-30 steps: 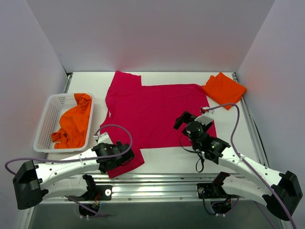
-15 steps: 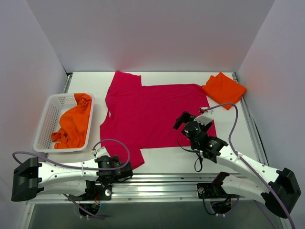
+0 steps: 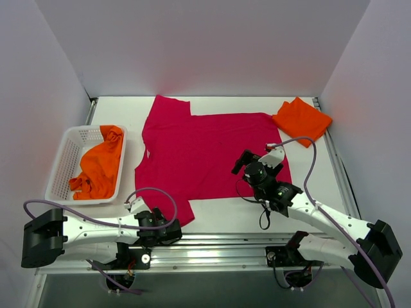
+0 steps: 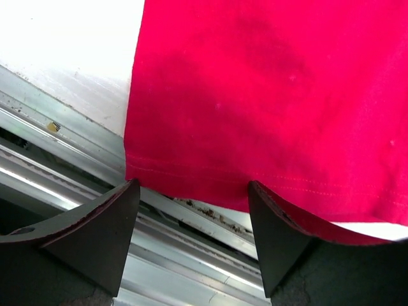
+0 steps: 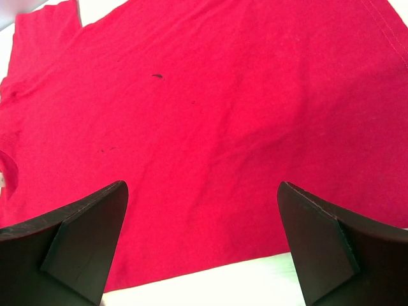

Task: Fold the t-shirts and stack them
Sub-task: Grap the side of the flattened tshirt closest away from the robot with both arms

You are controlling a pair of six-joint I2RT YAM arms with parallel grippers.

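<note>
The crimson t-shirt [image 3: 205,154] lies spread flat on the white table [image 3: 122,112], its near-left sleeve reaching the table's front edge. The left end effector [image 3: 172,228] sits low at that sleeve. In the left wrist view its 2 fingers [image 4: 95,236] stand apart with the stitched hem of the shirt [image 4: 268,95] between them, and nothing is clamped. The right end effector [image 3: 252,160] hangs over the shirt's right half, near its near edge, with its fingers [image 5: 76,236] spread wide above the cloth [image 5: 210,115], which carries a few small dark specks [image 5: 157,76]. A folded orange t-shirt [image 3: 302,120] lies at the crimson shirt's far-right corner. To the crimson shirt's left stands a white mesh basket [image 3: 61,167] with a crumpled orange t-shirt [image 3: 99,168] inside.
</note>
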